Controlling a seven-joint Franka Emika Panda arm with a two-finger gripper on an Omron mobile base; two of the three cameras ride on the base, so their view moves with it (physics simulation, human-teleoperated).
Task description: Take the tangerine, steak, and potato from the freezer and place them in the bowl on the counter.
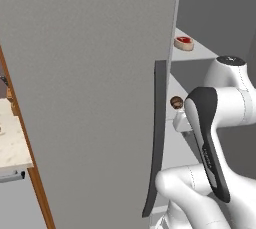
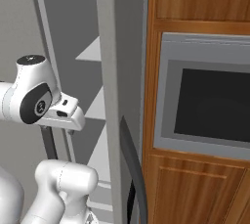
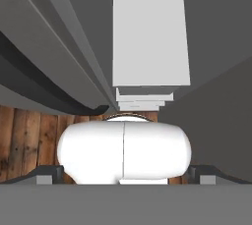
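Note:
The freezer stands open, its big grey door (image 1: 90, 98) swung toward me with the long dark handle (image 1: 156, 138) along its edge. On an upper pale shelf lies the steak (image 1: 183, 42), red with a white rim. One shelf lower sits the potato (image 1: 176, 102), a dark brown lump at the shelf's front. My gripper (image 2: 58, 137) hangs just below and right of the potato, pointing down. Its fingertips (image 3: 49, 172) stand wide apart, open with nothing between them. The tangerine and the bowl are out of view.
A strip of the counter (image 1: 12, 143) shows at far left past the door. To the right of the freezer a dark-windowed oven (image 2: 210, 100) sits in wooden cabinets. Looking down, the hand view shows stacked pale shelves (image 3: 150, 37) and wooden floor (image 3: 29, 135).

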